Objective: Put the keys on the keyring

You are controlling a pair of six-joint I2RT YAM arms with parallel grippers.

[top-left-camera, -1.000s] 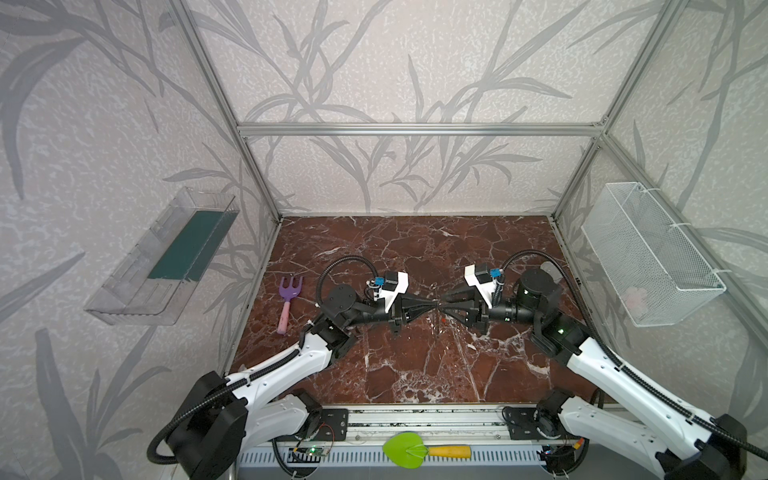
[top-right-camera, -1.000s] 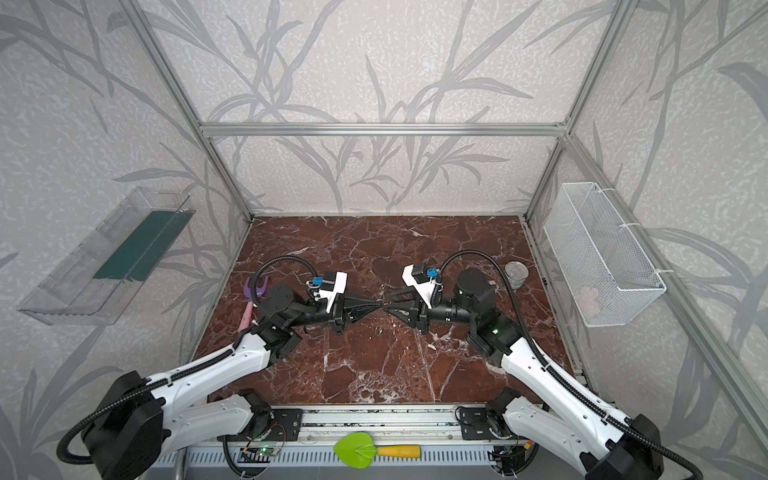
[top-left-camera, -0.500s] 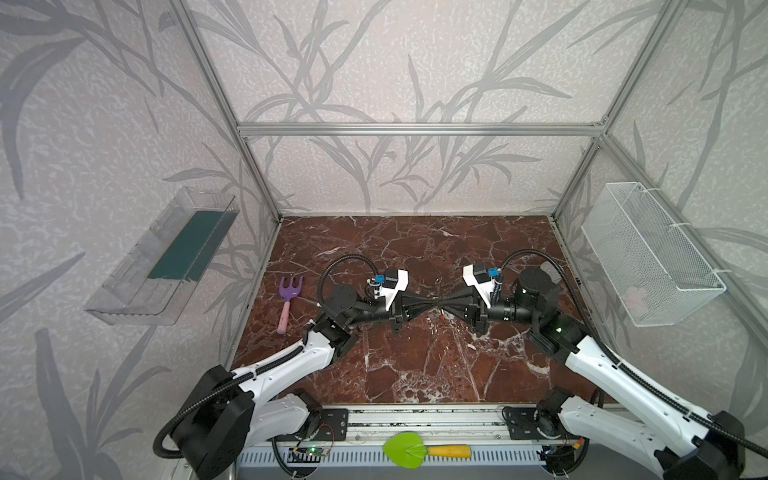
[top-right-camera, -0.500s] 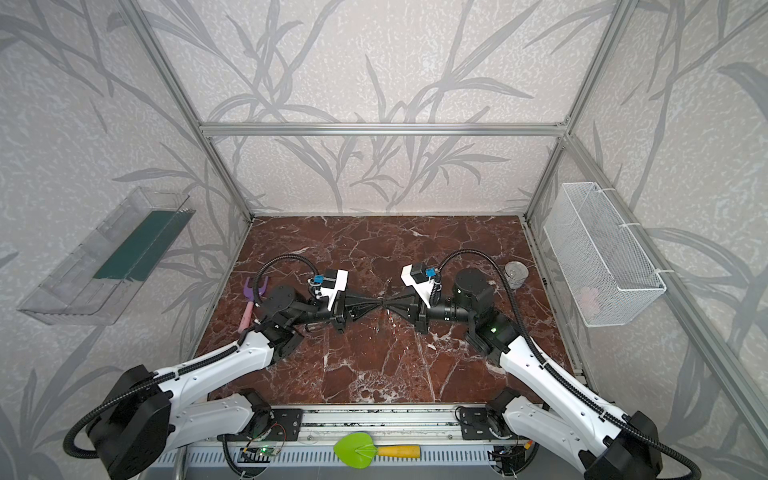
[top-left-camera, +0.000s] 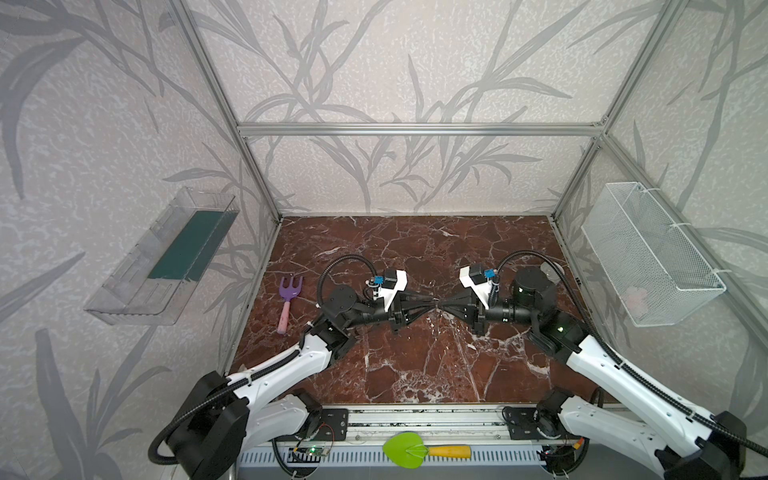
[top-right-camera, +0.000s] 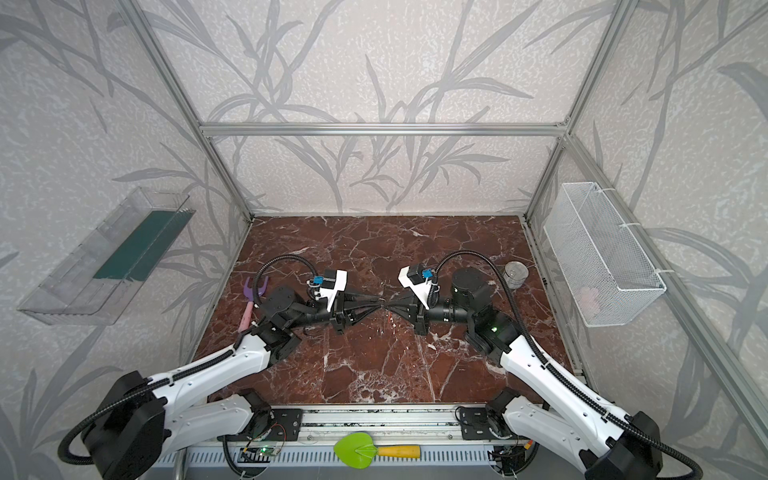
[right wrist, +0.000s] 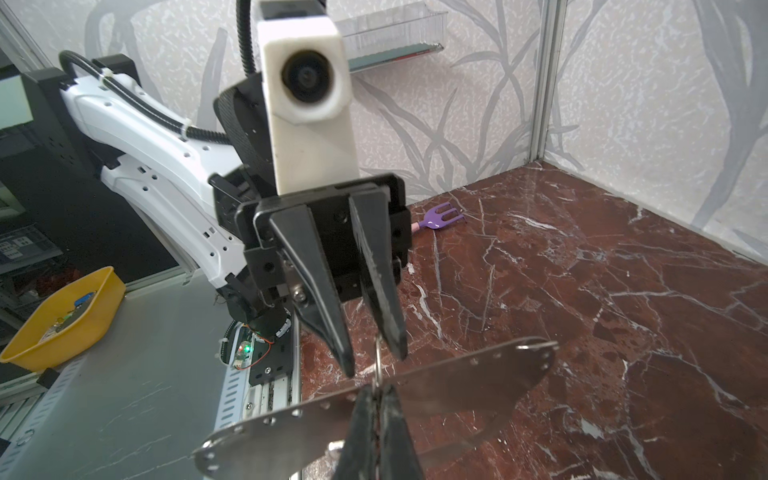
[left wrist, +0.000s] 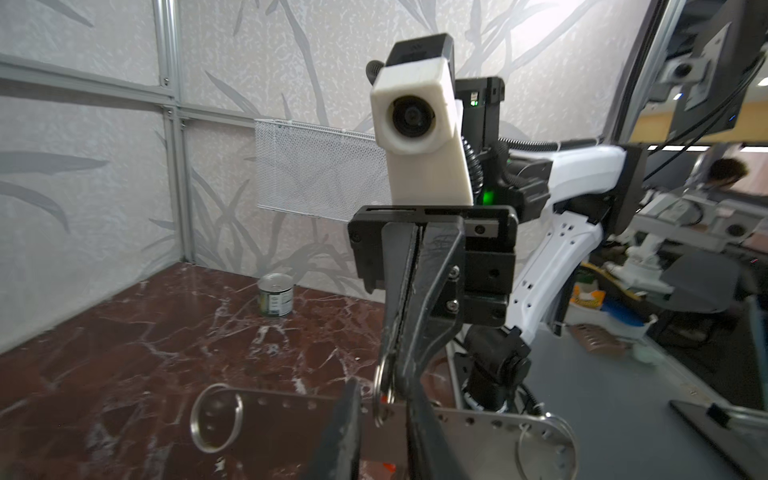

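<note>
- The can (top-right-camera: 516, 275) stands on the table (top-left-camera: 415, 365), near the wall.
- The two grippers meet tip to tip in the air. In both top views they are to the left of the can and well apart from it.
- The right gripper (left wrist: 397, 374) is the one nearer the can. Its fingers are pressed tight together and pinch a small ring (left wrist: 376, 395).
- The left gripper (right wrist: 374, 359) is farther from the can. Its fingers are spread apart. The small ring sits in the gap between them, and they do not squeeze it.
- The keyring (right wrist: 465, 382) is a flat grey plate with little holes along its edge. It is up in the air where the two grippers meet, off the table and well apart from the can.
- The small ring goes down to the edge of the keyring with the holes.
- One more ring (left wrist: 194, 419) hangs at each end of the keyring.
- Of the keys (left wrist: 390, 400), only a bit of red shows, right by the small ring. I cannot make out the metal key.
- A purple rake (top-left-camera: 286, 299) lies on the table, on the far side of the grippers from the can.
- A white basket (top-left-camera: 648, 257) hangs on the wall next to the can, higher up.
</note>
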